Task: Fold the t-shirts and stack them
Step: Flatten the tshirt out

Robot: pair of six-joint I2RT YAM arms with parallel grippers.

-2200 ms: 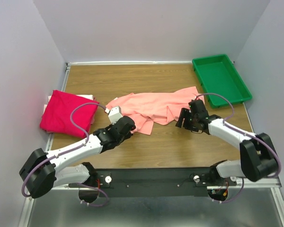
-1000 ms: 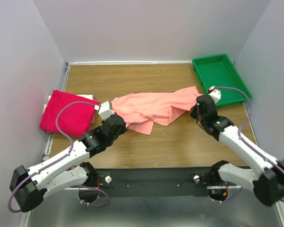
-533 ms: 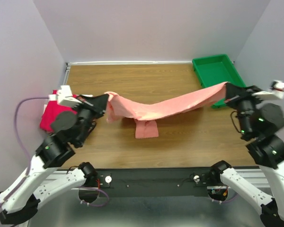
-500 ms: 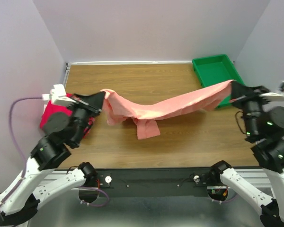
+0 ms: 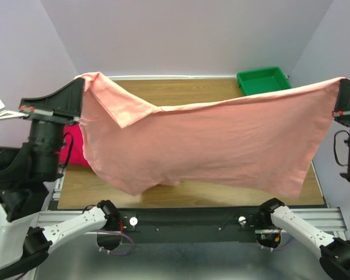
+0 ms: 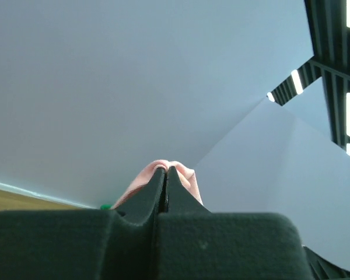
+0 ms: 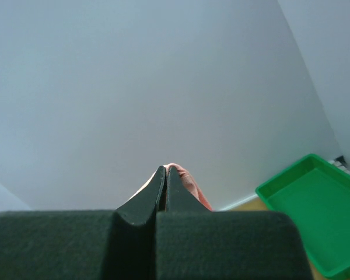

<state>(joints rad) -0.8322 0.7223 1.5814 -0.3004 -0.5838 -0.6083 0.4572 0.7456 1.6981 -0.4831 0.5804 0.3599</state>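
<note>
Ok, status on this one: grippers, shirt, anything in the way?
Left gripper, right gripper both shut on salmon t-shirt, spread in the air between them. Magenta t-shirt far left, mostly hidden. Green tray far right; nothing snagging.

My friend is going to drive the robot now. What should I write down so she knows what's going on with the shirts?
The left gripper is shut on one upper corner of the salmon t-shirt.
The right gripper is shut on the other upper corner.
The salmon t-shirt hangs spread wide between the two raised arms, over the table.
The magenta t-shirt lies at the table's left edge, mostly hidden, so its fold cannot be judged.
Done: the salmon t-shirt is lifted and opened out.
Left: lay it flat, fold it, then stack the two shirts.
</note>
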